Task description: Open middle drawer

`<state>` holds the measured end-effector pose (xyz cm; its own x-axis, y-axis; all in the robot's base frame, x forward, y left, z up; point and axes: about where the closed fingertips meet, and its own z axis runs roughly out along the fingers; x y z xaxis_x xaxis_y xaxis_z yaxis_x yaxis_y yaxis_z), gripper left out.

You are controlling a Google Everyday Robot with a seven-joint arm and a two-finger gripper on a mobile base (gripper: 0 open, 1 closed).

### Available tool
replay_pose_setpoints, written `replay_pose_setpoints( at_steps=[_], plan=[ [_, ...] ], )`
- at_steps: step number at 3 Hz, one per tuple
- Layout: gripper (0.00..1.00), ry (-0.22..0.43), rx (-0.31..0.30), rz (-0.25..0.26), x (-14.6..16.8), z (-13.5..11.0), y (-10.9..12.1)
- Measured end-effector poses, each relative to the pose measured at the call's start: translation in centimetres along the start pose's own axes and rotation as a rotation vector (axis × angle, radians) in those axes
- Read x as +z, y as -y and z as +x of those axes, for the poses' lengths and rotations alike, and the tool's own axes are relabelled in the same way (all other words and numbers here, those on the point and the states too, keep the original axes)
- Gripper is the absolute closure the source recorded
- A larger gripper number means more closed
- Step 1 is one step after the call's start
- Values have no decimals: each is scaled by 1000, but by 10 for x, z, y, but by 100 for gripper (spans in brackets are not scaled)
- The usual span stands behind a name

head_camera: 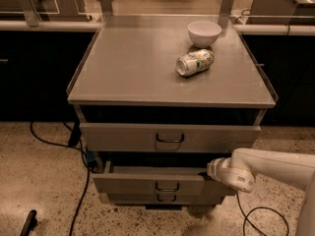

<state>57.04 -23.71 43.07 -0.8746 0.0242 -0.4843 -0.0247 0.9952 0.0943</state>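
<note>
The grey cabinet has three drawer fronts. The middle drawer (147, 183) is low and wide with a small dark pull handle (167, 186). It stands pulled out a little, and a dark gap shows above its front. My gripper (212, 169) is at the end of the white arm (266, 168), which comes in from the right. It is at the right end of the middle drawer's top edge, well right of the handle. The taller top drawer (123, 136) sits above, and the narrow bottom drawer (165, 198) sits just below.
A white bowl (204, 32) and a can lying on its side (195, 63) rest on the cabinet top (123, 68). Black cables (83, 191) run over the speckled floor to the left and under the arm on the right. Dark counters flank the cabinet.
</note>
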Motion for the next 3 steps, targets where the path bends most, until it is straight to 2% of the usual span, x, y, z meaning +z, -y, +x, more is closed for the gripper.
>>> replay_pose_setpoints(
  at_steps=[1,2,3],
  plan=[
    [100,-37,50,-14,-5,21,11],
    [100,-37,51,-15,-6,20,11],
    [100,-21,126,-60,-29,44,23]
  ],
)
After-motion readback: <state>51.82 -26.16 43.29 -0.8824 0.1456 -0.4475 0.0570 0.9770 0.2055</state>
